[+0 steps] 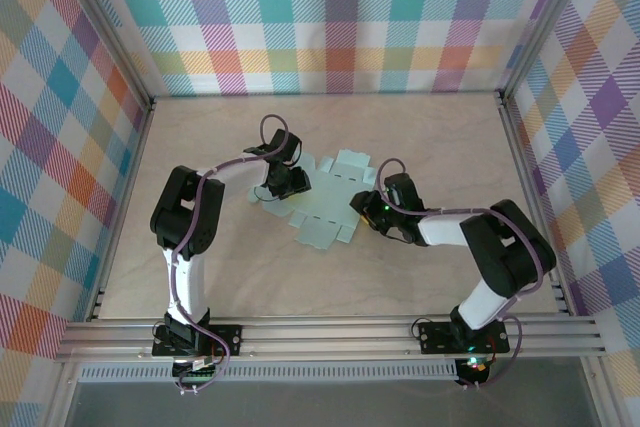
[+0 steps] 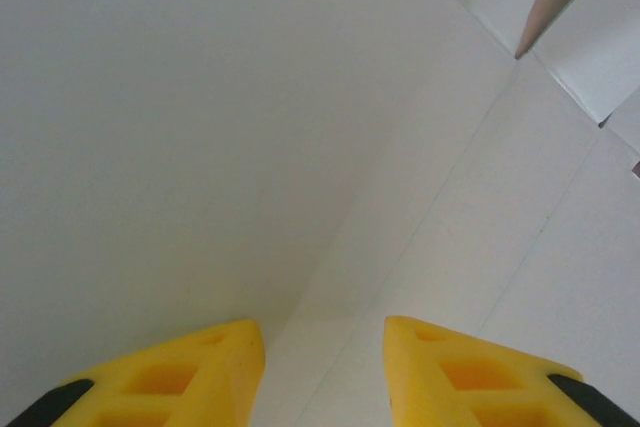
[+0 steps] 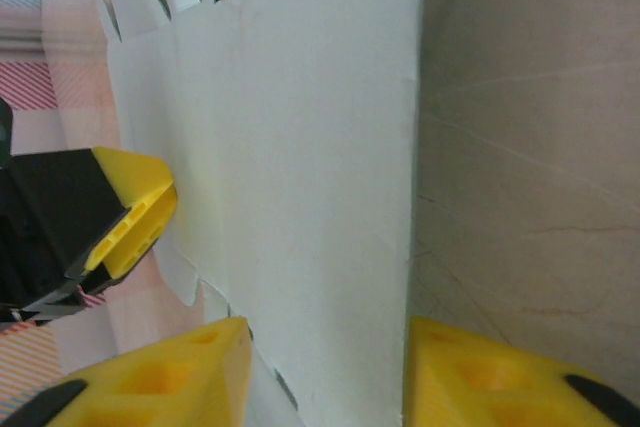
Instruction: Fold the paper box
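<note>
We count one paper box (image 1: 325, 202), a single flat cut sheet, on one table (image 1: 200, 267). Three plaid walls (image 1: 330, 17) at the table's left, far and right edges. Two arms: left arm (image 1: 190, 222), right arm (image 1: 505, 247). Two pincers, one each: left pincer (image 1: 284, 185), right pincer (image 1: 372, 211). Two yellow fingertips (image 2: 200, 367) per pincer, four total; the right wrist view gives us three together.

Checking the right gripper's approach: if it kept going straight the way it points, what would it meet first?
Probably the paper box; its edge lies between the fingers of the right gripper.
</note>
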Controlling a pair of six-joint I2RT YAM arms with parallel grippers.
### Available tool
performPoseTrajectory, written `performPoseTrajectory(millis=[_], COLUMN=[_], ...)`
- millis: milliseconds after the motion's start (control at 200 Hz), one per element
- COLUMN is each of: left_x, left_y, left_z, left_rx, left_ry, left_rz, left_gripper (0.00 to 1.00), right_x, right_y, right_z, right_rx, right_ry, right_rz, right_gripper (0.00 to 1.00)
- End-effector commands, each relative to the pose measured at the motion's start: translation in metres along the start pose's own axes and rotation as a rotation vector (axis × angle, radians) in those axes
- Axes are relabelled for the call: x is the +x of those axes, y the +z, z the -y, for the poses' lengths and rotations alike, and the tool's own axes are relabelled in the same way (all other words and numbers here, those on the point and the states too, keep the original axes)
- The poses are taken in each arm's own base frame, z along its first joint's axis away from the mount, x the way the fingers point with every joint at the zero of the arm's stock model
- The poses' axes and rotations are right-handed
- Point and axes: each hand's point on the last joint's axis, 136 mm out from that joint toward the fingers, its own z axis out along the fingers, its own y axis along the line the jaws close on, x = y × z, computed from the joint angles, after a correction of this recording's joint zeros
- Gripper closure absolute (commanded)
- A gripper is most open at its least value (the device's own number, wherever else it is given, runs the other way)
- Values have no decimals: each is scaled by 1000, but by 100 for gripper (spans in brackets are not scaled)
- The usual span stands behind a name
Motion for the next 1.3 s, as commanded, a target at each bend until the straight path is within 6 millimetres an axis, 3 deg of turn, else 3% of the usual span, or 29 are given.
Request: performPoseTrajectory(millis=[0,190,285,510,665,860,1050,1295], left_x=[38,39,35,9,-2,-3,9,34], left_y=[33,33,27,-21,-45,-51,-47,-46], left_z=[-41,-42,-37,-20,-15,-9,-7,-20], left_rx=[-110,-114,-95,-48,-56,-27,4,-17], left_ry=[-64,-78,-79,-43,12,76,85,78], left_rz=[-150,-150,-127,26,79,85,42,-3], left_gripper=[60,58,49,16,5,3,3,16], right_x=[-6,-8,-9,-9,-10,-1,13,1], right_y=[3,-2,-5,-13,-25,-42,-47,-44], right_z=[-16,-12,-8,-6,-2,-3,3,-3], right_rx=[-62,-29,0,81,143,151,196,220], right_ry=[21,16,-5,-144,-252,-400,-523,-630], right_rz=[7,29,37,-30,-127,-347,-574,-639], right_gripper=[68,88,100,100,100,100,100,100])
